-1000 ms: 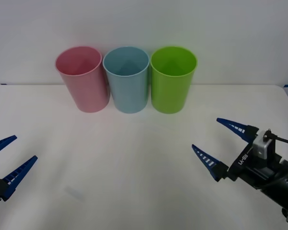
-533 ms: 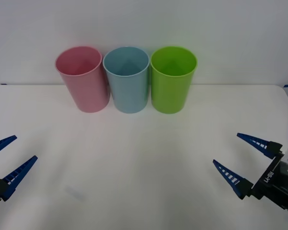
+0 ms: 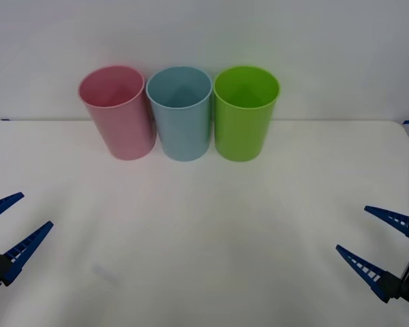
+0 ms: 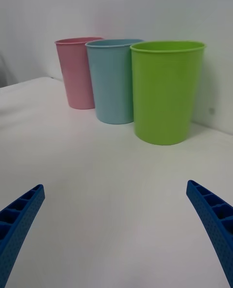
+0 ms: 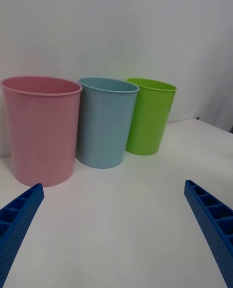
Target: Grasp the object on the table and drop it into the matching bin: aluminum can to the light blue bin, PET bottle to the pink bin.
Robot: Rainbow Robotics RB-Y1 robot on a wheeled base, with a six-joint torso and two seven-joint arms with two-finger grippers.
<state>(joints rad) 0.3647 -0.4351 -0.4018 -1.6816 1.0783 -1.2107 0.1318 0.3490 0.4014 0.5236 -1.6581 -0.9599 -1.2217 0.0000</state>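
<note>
While the three bins are standing in a tight row along the far edge of the table [image 3: 204, 225], I am watching broad white surface lying open in front of them. The pink bin [image 3: 118, 111] is sitting leftmost, the light blue bin [image 3: 180, 111] is pressing close beside it in the middle, and a green bin [image 3: 245, 111] is closing the row on the right. I cannot tell where the can is. My left gripper [image 3: 5, 228] is hanging at the near left edge, fingers spread apart and holding nothing. My right gripper [image 3: 380, 246] is sitting at the near right corner, fingers likewise spread and empty.
</note>
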